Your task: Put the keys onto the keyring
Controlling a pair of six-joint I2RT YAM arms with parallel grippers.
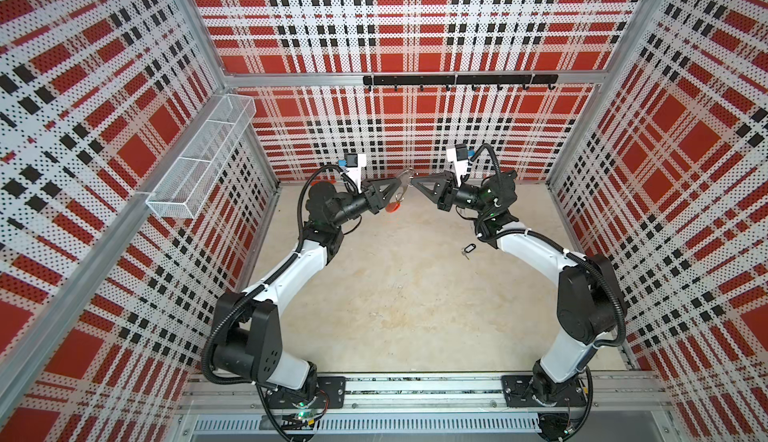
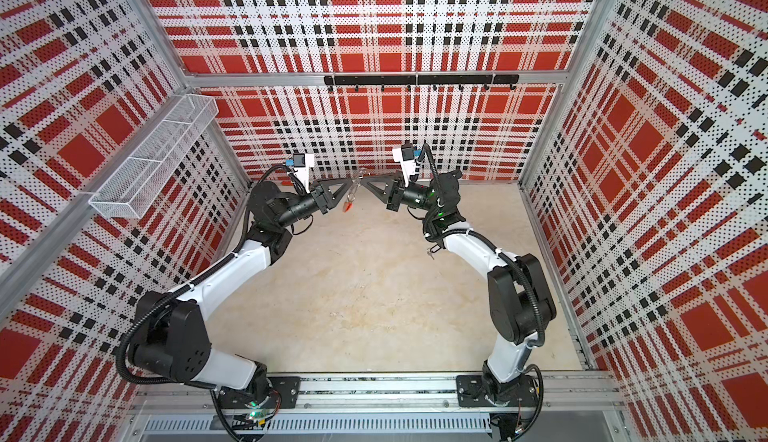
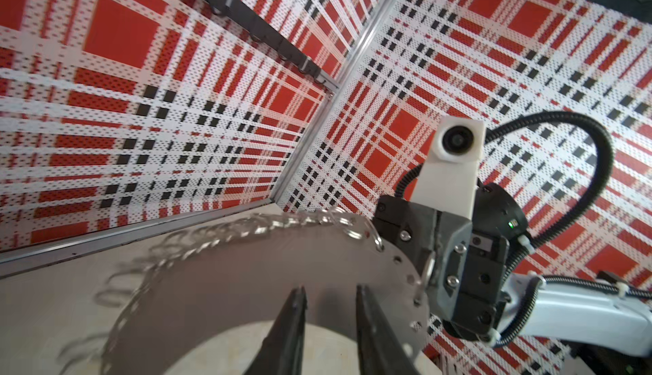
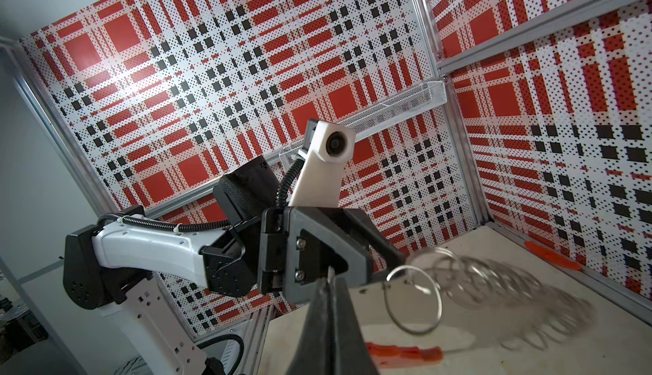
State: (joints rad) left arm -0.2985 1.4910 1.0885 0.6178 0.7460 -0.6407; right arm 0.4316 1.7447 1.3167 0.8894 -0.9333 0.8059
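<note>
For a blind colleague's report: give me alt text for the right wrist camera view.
The right pincer, shut, pinches the keyring; its silver split rings fan out blurred over the table. The left arm faces it, before red plaid walls.

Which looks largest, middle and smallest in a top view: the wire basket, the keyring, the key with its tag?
1. wire basket
2. keyring, though it is held up nearer the camera, which enlarges it
3. key with its tag
</note>
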